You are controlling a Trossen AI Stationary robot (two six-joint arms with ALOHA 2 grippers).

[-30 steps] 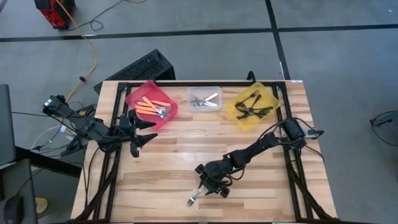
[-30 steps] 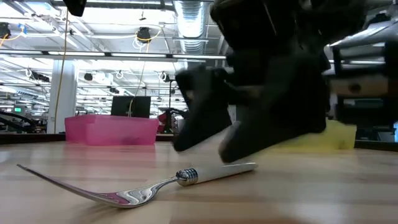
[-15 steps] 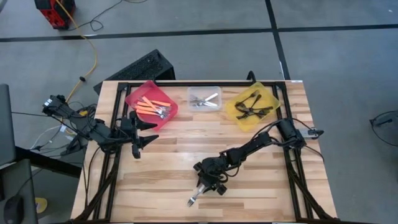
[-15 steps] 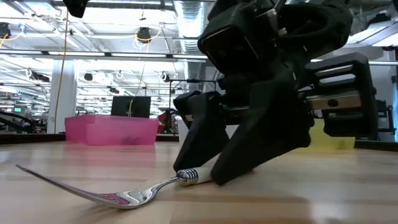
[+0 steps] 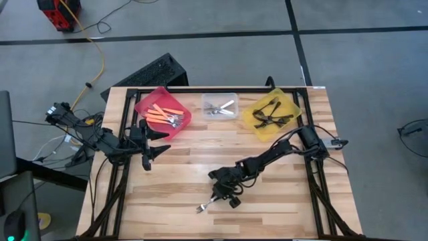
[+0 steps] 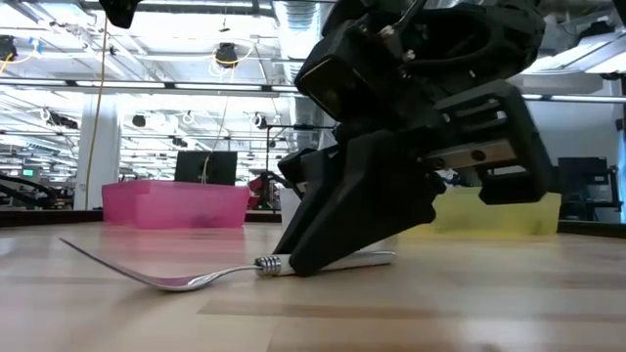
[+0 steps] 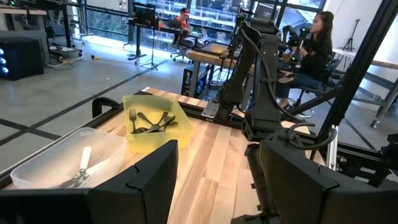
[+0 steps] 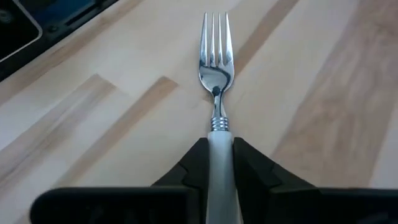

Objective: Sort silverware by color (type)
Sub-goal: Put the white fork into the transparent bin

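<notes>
We see the right gripper (image 5: pixel 224 189) low over the front middle of the wooden table (image 5: pixel 180 181), its two dark fingers (image 8: pixel 193 165) pressed against either side of the white handle of a fork (image 8: pixel 216 99). In the right wrist view the handle sits squeezed between the pads, the silver head and tines pointing straight ahead over the wood. In the low view the handle end is tucked under the gripper and tilts slightly up, while the curved head looks as if it touches the table, though we cannot be sure from this angle.

The left gripper (image 5: pixel 155 146) waits at the left side of the table, just in front of the red bin (image 5: pixel 144 104), its fingers spread wide with nothing between them.

Along the far edge of the table stand three bins in a row. The red bin holds forks with orange handles (image 5: pixel 160 114) and silver heads. The clear bin (image 5: pixel 221 98) in the middle holds silver and white forks (image 5: pixel 219 108). The yellow bin (image 5: pixel 289 102) on the right holds dark forks (image 5: pixel 271 114), lying in a tangle.

In the left wrist view, a person (image 7: pixel 316 46) sits at a bench in the room beyond the table.
</notes>
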